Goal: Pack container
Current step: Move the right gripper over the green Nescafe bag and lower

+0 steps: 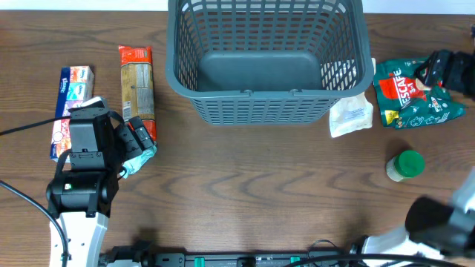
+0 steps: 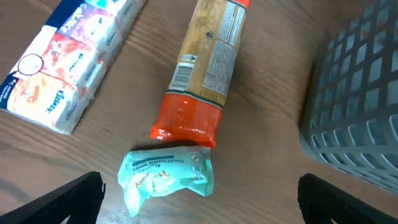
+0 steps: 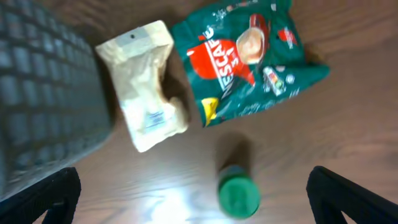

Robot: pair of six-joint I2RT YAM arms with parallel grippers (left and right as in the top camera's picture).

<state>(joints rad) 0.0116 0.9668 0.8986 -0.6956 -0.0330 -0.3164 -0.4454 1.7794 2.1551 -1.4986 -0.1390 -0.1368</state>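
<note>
Brown wooden table (image 1: pixel 245 185). The container (image 1: pixel 267 59) stands upright at the far centre edge. The left gripper (image 2: pixel 199 208) hovers over a teal packet (image 2: pixel 168 177) touching a pasta pack (image 2: pixel 208 62), fingers spread wide, holding nothing. The right gripper (image 3: pixel 196 202) hangs above a green-lidded jar (image 3: pixel 239 196), likewise wide apart, nothing held.

Left pincer (image 2: pixel 200 198) spread wide, right pincer (image 3: pixel 195 196) likewise
</note>
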